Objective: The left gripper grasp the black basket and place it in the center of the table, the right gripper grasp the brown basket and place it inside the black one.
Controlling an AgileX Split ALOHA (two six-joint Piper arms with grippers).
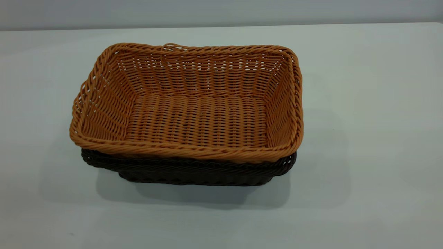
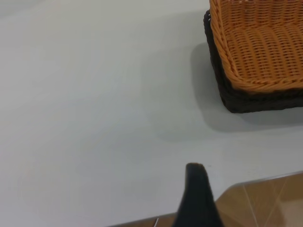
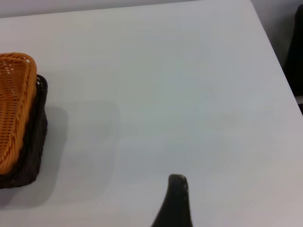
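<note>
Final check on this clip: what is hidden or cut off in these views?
- Black basket: its inside is covered by the brown basket in every view.
- Left gripper: one dark tip shows in its wrist view; open or shut unclear.
- Right gripper: the same.
- Exterior view: neither arm in frame.

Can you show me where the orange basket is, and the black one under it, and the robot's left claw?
brown basket (image 1: 197, 121): exterior view, on its woven floor.
black basket (image 1: 193, 170): exterior view, on its front rim below the brown one.
left gripper (image 2: 196, 198): left wrist view, on the dark finger near the table edge.
</note>
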